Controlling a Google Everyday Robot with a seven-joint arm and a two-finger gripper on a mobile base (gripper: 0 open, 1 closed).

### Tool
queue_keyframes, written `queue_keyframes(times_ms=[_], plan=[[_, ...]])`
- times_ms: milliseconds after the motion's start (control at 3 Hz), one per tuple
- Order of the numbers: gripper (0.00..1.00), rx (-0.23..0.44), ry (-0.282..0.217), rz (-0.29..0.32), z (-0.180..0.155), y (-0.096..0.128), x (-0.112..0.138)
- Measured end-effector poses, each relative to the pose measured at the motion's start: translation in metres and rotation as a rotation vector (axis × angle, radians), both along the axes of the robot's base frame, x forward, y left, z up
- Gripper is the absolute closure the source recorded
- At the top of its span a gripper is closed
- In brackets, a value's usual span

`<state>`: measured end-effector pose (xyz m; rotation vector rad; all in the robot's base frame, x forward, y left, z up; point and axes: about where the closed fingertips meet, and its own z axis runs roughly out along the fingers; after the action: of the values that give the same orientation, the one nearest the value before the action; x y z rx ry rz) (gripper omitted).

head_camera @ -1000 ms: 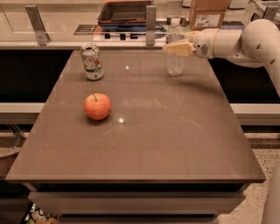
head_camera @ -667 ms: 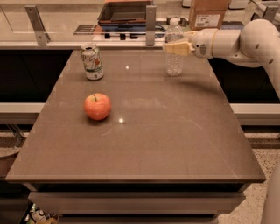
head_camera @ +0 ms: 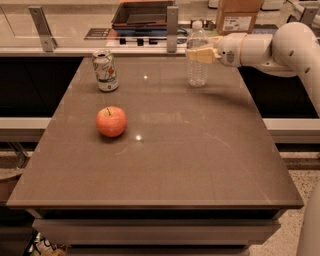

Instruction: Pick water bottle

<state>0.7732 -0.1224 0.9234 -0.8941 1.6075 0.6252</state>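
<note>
The water bottle (head_camera: 197, 72) is a clear ribbed bottle with a white cap. It stands upright at the far right of the brown table (head_camera: 165, 165). My gripper (head_camera: 200, 54) reaches in from the right on the white arm (head_camera: 280, 47). It is at the bottle's upper body, level with the label band, and covers that part of it. The bottle's base rests on the table.
A white printed drink can (head_camera: 105, 70) stands at the far left of the table. A red apple (head_camera: 111, 121) lies left of centre. Behind the table runs a counter with a dark tray (head_camera: 142, 15), metal posts (head_camera: 172, 27) and a cardboard box (head_camera: 237, 15).
</note>
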Motion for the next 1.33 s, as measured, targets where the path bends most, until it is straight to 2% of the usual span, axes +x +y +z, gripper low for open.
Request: queue_keyframes(times_ms=[333,667,1333], plan=[[1.00,0.004,0.004,0.010,0.004,0.004,0.000],[1.00,0.015,-0.015,0.027,0.019,0.009,-0.004],[1.00,0.021,-0.132,0.030,0.075,0.013,-0.011]])
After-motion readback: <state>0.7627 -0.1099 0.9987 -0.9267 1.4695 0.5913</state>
